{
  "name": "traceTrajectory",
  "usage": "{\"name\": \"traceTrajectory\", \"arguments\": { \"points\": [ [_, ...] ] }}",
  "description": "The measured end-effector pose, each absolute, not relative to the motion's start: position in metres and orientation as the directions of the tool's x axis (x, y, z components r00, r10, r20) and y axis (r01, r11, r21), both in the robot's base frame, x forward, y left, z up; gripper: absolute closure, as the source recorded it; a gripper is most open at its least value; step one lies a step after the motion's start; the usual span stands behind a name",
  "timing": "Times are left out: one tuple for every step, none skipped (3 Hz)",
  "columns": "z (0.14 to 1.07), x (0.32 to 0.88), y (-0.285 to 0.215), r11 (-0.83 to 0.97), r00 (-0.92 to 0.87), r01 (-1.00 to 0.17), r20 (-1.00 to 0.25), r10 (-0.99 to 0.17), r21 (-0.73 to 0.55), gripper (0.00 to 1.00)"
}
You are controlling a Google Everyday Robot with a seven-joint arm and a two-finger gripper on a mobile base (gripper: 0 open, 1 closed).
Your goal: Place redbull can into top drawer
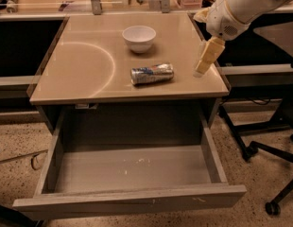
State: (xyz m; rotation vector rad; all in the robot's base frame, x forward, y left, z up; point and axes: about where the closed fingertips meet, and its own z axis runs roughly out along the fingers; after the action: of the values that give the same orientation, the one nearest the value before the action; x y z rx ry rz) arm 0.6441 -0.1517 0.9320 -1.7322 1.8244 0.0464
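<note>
The redbull can [152, 74] lies on its side near the middle of the beige tabletop [90, 74], silver with blue and red markings. The top drawer [132, 169] stands pulled out wide below the table, with a pale scuffed bottom and nothing in it. My gripper [202, 69] hangs from the white arm at the upper right, above the table's right part, a short way right of the can and apart from it. It holds nothing.
A white bowl [139, 38] stands behind the can on the tabletop. Black chair legs with casters [271, 207] are on the floor at the right. Dark shelving flanks the table on both sides.
</note>
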Motion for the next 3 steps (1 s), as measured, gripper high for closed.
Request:
{"name": "traceTrajectory", "arguments": {
  "points": [
    [0.914, 0.682, -0.13, 0.107, 0.083, -0.932, -0.493, -0.866, -0.346, 0.0],
    [0.896, 0.702, -0.104, 0.041, 0.118, -0.957, -0.515, -0.849, -0.287, 0.0],
    [0.885, 0.709, -0.085, -0.017, 0.14, -0.972, -0.518, -0.844, -0.235, 0.0]
  ]
}}
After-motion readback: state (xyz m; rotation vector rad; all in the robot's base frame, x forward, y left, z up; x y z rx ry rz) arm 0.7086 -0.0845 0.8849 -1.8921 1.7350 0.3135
